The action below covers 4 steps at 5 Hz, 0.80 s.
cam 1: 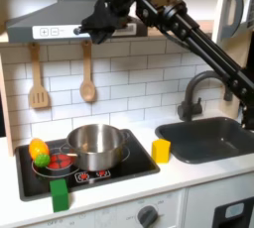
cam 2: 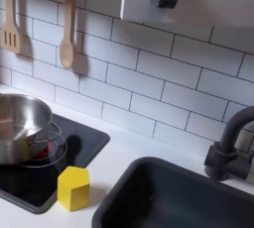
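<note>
The gripper (cam 1: 99, 19) hangs high in the first exterior view, up against the grey range hood (cam 1: 45, 19) and well above the toy stove. Its fingers are dark and blurred against the hood, so I cannot tell how far apart they stand, nor whether they hold anything. The black arm (cam 1: 184, 34) slants down from it toward the first exterior view's right.

Nearest below the gripper, a wooden spoon (cam 1: 87, 73) hangs on the white tiled wall, with a wooden spatula (cam 1: 38, 78) to its left in the first exterior view. On the black stovetop (cam 1: 139, 161) sits a silver pot (cam 1: 96, 145). Just beside the pot, toward the first exterior view's left, lie an orange and green toy fruit (cam 1: 39, 152) and something red (cam 1: 62, 160). A yellow block (cam 1: 161, 150) stands at the stovetop's right edge, near the dark sink (cam 1: 213, 138) and its black faucet (cam 1: 198, 88). A green block (cam 1: 60, 194) stands at the counter's front edge.
</note>
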Tool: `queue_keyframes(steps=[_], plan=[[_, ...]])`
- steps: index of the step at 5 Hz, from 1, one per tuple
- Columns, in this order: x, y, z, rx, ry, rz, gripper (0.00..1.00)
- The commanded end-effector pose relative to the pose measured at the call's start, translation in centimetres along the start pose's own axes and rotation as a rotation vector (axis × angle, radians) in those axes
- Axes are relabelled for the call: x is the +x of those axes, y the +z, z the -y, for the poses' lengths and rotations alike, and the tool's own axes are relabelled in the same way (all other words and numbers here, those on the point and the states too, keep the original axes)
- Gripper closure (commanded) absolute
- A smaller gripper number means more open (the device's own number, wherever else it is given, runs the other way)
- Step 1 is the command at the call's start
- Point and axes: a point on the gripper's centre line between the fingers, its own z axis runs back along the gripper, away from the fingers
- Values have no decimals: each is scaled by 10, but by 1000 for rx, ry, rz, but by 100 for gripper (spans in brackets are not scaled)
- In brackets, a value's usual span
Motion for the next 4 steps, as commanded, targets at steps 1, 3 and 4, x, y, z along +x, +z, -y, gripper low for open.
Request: queue_keyframes(steps=[1,3,4], plan=[[6,-2,4,-11,-10,6,100],[8,-3,2,-9,-7,5,100],[9,-9,2,-10,-6,-2,100]])
